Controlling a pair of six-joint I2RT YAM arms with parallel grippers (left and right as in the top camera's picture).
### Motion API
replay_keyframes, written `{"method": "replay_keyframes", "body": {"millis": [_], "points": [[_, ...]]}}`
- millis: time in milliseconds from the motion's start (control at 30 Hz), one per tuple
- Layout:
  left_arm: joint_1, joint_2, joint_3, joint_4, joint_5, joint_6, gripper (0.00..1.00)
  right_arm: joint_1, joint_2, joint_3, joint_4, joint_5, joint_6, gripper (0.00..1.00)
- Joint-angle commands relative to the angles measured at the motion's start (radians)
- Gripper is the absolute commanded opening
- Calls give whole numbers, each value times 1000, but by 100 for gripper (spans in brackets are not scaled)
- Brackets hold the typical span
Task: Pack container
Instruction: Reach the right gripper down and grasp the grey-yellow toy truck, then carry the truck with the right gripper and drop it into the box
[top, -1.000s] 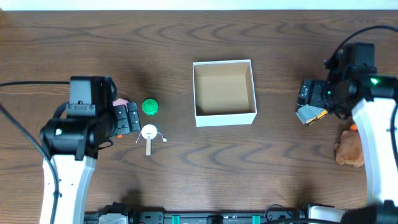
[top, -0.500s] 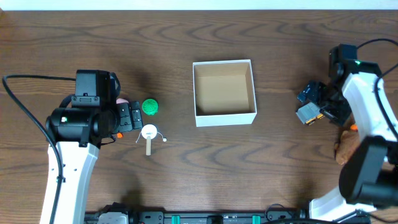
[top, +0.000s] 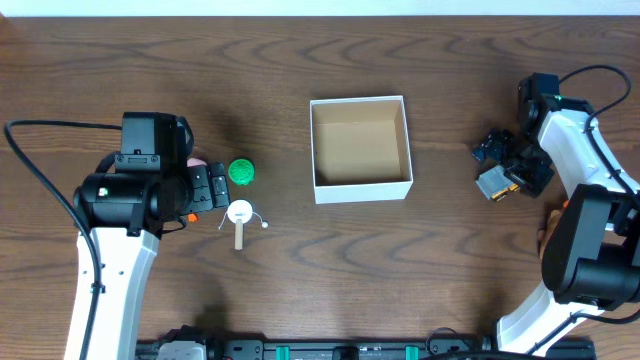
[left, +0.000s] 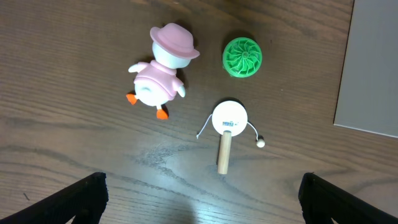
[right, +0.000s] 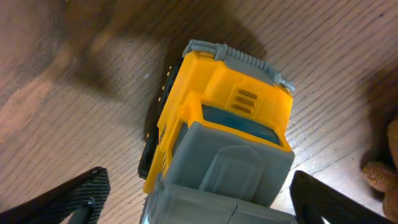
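Swinging round since a second ago, the right arm (top: 572, 150) now bends in from the far right of the table (top: 320, 290), where before it rose straight up from the near edge. Its lower link folds back over the near right corner. The wrist has turned with it, yet the right gripper (right: 196, 193) hangs over the same spot. Its fingers are spread wide, one on either side of the truck (right: 217, 124), and they pinch nothing. Whether they touch the toy I cannot tell. The truck, yellow with a grey bed, lies where it lay before, well to the right of the container. A bit of brown plush (right: 379, 177) shows near it at the edge of the right wrist view.

On the other side the left arm (top: 110, 270) has edged a little toward the toys and then settled, with no change over the last half second. The left gripper (left: 202, 180) is also spread wide and holds nothing, hovering above the wood.

Nearest to it lies the drum (left: 227, 127), a small white disc on a wooden handle with a bead on a string. Beyond the drum, the duck (left: 160, 81), pink with a pink hat, lies on its front. A green ball (left: 242, 57) sits just to the duck's right and apart from it. None of the three has moved.

Farther back, in the middle of the table between the two arms, the container (top: 362, 186) stands open and upright, its brown inside showing, in the same place as before.
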Motion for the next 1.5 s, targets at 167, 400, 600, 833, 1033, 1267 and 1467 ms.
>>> {"method": "replay_keyframes", "body": {"millis": [167, 400, 600, 833, 1033, 1267, 1467], "points": [[4, 4, 23, -5, -1, -8, 98, -5, 3, 14, -8, 13, 14, 63], [4, 4, 23, -5, -1, -8, 98, -5, 3, 14, -13, 13, 14, 50], [4, 4, 23, -5, -1, -9, 98, 2, -5, 18, -5, 14, -5, 7], [4, 4, 23, -5, -1, -9, 98, 85, -95, 118, -22, -37, -158, 1], [4, 4, 23, -4, -1, -9, 98, 277, -209, 253, -6, -43, -269, 1], [4, 4, 23, 0, -1, -9, 98, 526, -207, 290, 73, -8, -217, 1], [4, 4, 23, -1, -1, -9, 98, 602, -98, 290, 74, 123, -48, 1]]}}
